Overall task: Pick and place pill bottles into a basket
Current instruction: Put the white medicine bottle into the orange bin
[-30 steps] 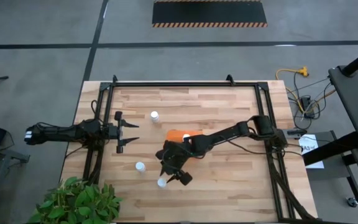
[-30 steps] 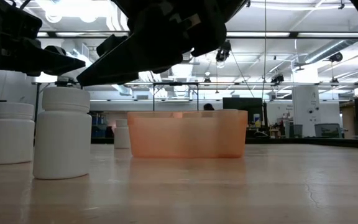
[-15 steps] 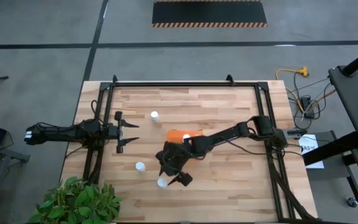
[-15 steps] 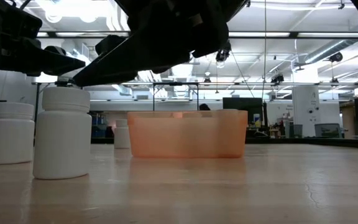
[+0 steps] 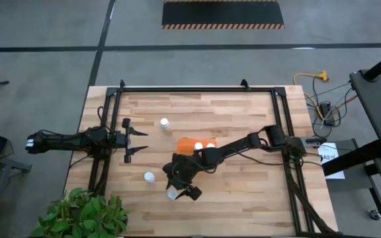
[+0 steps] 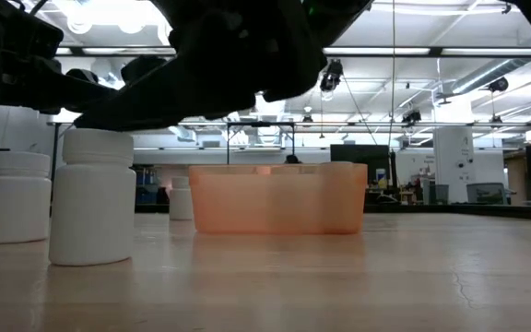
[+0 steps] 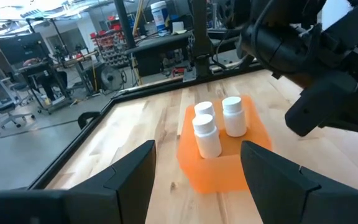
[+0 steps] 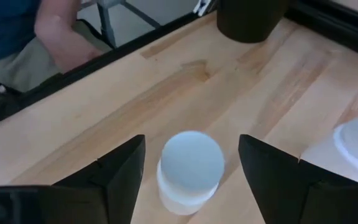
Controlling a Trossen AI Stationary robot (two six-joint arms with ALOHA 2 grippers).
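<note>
Right gripper point(image 5: 177, 190), lower centre of the high view, has dropped over the nearest pill bottle point(image 8: 190, 170); fingers spread, standing either side of its cap, no grip yet. 1 s ago it sat slightly right and higher, so the arm has slid left and down: pick looks imminent. Basket point(image 5: 187, 144) at frame centre holds 3 bottles per the left wrist view. 2 more bottles stand loose: 1 point(image 5: 149, 176) left of the gripper, 1 point(image 5: 165, 123) upper centre. Left gripper point(image 5: 137, 141), mid-left, waits open, unmoved.
</note>
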